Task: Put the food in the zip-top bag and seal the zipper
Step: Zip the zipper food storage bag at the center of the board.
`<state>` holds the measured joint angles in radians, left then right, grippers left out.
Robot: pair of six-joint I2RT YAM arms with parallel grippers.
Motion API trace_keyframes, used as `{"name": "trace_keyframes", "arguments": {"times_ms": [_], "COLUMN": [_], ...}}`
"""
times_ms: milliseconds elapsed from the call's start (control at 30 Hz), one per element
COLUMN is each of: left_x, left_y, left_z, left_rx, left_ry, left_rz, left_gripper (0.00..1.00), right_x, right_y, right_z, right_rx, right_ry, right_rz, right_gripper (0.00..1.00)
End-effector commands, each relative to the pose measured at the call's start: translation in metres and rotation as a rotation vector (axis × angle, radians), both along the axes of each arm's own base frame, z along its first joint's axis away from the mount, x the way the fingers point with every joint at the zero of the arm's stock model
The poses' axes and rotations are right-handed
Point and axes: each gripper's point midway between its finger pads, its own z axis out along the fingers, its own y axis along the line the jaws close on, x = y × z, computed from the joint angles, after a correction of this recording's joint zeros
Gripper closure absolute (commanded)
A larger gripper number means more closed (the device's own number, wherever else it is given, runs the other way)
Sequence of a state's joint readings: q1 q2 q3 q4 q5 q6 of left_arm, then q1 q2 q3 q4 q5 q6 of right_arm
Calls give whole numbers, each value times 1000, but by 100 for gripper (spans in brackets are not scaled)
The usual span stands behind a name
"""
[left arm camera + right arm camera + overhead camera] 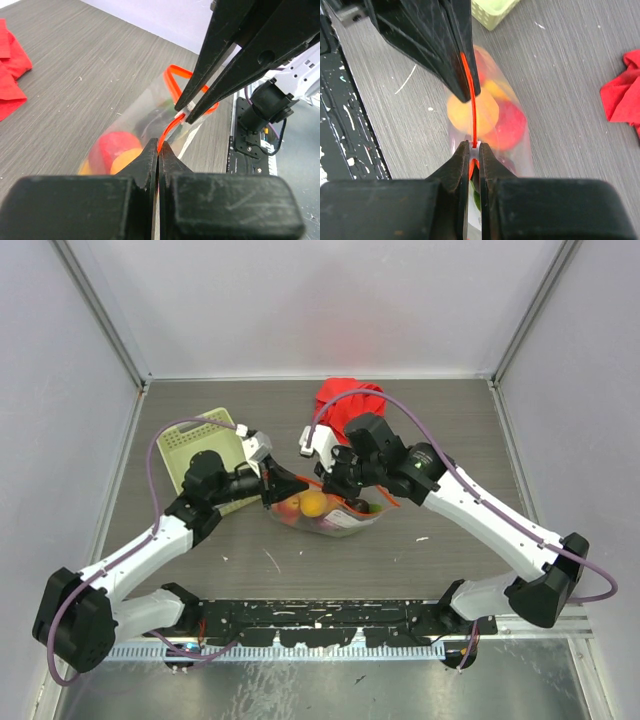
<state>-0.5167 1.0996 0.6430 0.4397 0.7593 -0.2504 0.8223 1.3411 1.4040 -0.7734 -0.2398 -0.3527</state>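
The clear zip-top bag (330, 518) lies at the table's middle with the food inside: an orange piece (313, 503), a red piece (290, 508) and green pods (372, 508). My left gripper (290, 486) is shut on the red-orange zipper (173, 79) at the bag's left end; its tips (158, 145) pinch the strip. My right gripper (336, 490) is shut on the same zipper (473, 120) a little to the right; its tips (474, 146) clamp a small white piece on the strip. The orange (487, 112) and red (514, 127) food show through the bag. A dark purple piece shows at the right end.
A pale green slotted basket (200, 445) lies at the back left, behind my left arm; its corner shows in the right wrist view (492, 10). A red cloth (345, 405) lies at the back centre, behind my right arm. A black rail (320, 618) runs along the near edge.
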Motion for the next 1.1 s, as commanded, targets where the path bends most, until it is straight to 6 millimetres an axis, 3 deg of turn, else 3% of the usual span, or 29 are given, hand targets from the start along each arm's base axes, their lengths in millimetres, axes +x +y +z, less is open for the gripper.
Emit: {"name": "trace_keyframes", "arguments": {"times_ms": [0, 433, 1067], "left_x": [19, 43, 96], "left_y": [12, 26, 51], "left_z": [26, 21, 28], "left_rx": [-48, -50, -38], "left_ry": [-83, -29, -8], "left_rz": [110, 215, 368], "left_gripper": [100, 100, 100], "right_x": [-2, -6, -15], "right_y": [-30, -69, -105], "right_z": [-5, -27, -33], "right_rx": [-54, -126, -160], "right_ry": [8, 60, 74], "right_rz": [-107, -281, -416], "right_gripper": [99, 99, 99]}}
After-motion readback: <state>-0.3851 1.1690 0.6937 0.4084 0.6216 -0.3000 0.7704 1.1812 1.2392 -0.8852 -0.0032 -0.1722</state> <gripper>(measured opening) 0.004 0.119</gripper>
